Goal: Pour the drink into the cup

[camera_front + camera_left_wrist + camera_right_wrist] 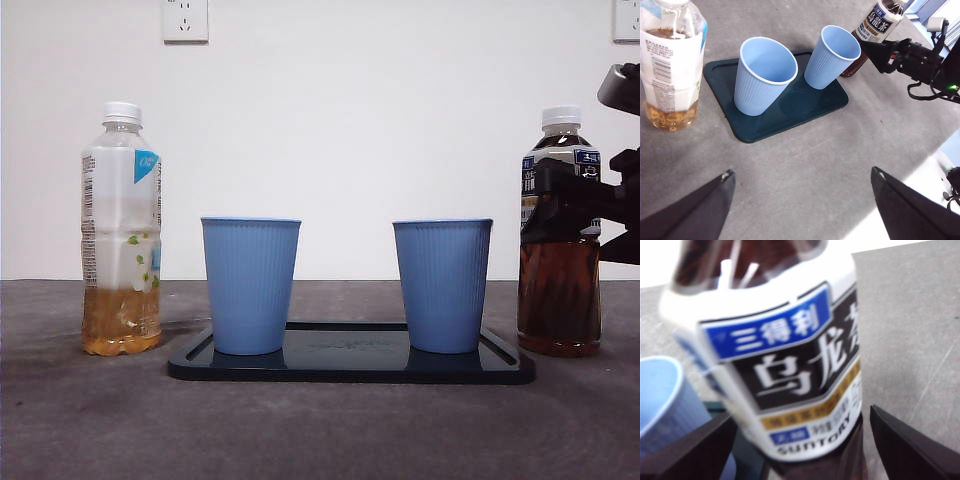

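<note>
- Spanning the whole lower part of the front view, the grey worktop [90, 420] offers no rim to stop a sliding bottle; a sideways push from an arm could send one skidding or toppling.
- The dark tray [350, 362] sits at lower centre and carries both cups; if a pour misses, liquid pools here or runs onto the worktop.
- At the right edge of the front view stands the dark tea bottle [560, 250], its white cap apparently on; tilting it before the cap comes off would pour nothing, and a lopsided grip could tip it toward the cups.
- The pale tea bottle [121, 230] stands at the left, well apart from the tray, untouched.
- The right blue cup [442, 285] is light and empty, just beside the dark bottle; a knock would upset it.
- The left blue cup [250, 285] stands further along the tray.
- The right pincer [802, 440] straddles the bottle, jaws spread on either side; whether they press the label I cannot tell.
- The left pincer [802, 200] hangs wide open over bare worktop, holding nothing.
</note>
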